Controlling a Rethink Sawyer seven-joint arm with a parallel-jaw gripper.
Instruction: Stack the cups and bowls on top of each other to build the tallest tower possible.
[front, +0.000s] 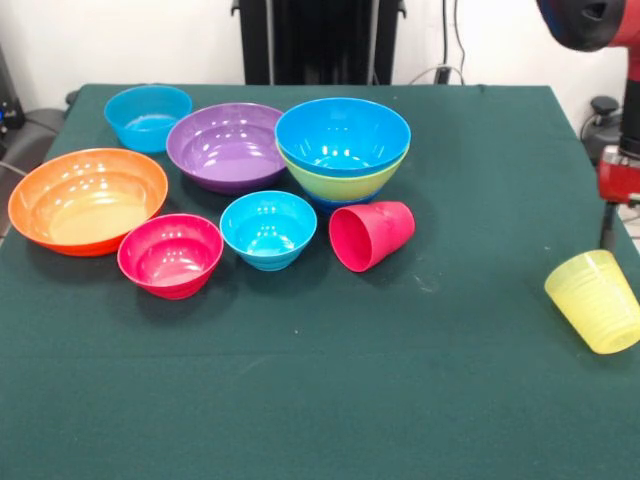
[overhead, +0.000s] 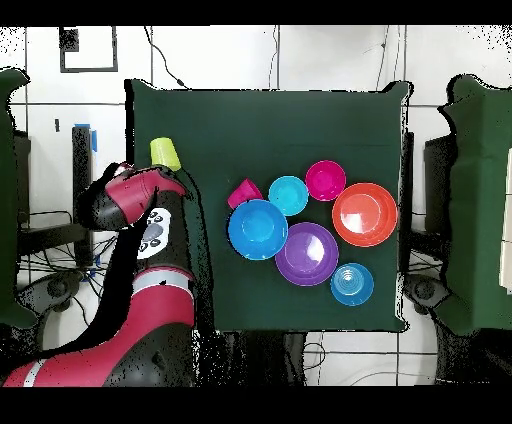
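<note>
1. The yellow cup (front: 597, 300) sits at the table's (front: 300, 400) edge, on the picture's right in the front view, tipped on its side.
2. The arm (overhead: 135, 200) hangs over that same edge; in the overhead view the cup (overhead: 165, 153) lies just beyond the arm's end, on the side away from the robot's base.
3. The claw itself? Can't tell: neither view shows its tips clearly, so open or closed stays unknown, and I can't say whether it touches the cup.
4. The tower (front: 343, 150) stands well apart across the table: a blue bowl nested in a lime one, with a hint of darker blue beneath.
5. The red cup (front: 371, 235) lies on its side just in front of the tower, mouth toward the camera and slightly left.
6. Orange bowl (front: 88, 200), purple bowl (front: 228, 146), pink bowl (front: 170, 255) and two smaller blue bowls (front: 268, 229) sit loose, unstacked.
7. My read: the yellow cup is the nearest thing to the arm, so the coming move likely turns on squaring up to its tilted axis.
</note>
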